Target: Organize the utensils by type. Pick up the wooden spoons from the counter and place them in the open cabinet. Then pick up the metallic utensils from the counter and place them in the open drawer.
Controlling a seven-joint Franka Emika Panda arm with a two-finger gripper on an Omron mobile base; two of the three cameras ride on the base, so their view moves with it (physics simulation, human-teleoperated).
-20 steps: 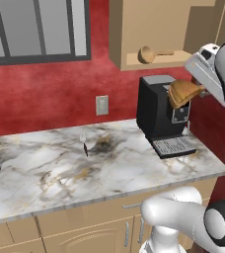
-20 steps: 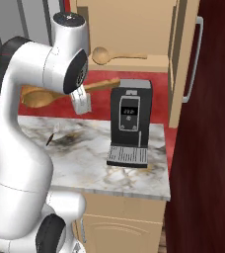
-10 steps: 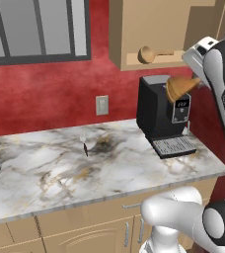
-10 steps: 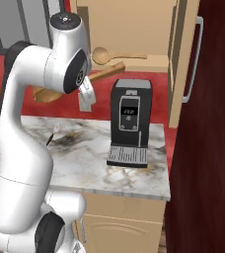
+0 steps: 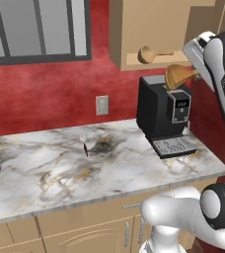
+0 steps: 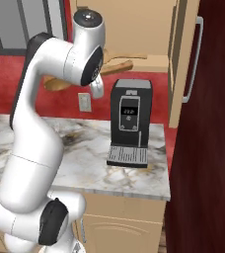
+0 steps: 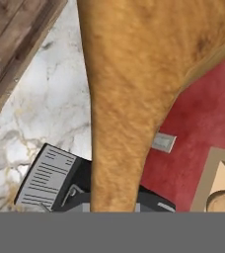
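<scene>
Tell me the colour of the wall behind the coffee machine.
Deep red wall, clearest in the left base view.

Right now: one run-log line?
gripper: shut on wooden spoon | raised near open cabinet | other spoon on shelf

coffee machine (image 5: 163,114) below open cabinet (image 5: 149,29); small utensil on counter (image 5: 45,168) to the left

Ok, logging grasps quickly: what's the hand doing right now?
Hand: closed on a wooden spoon, carried up beside the open cabinet.
</scene>
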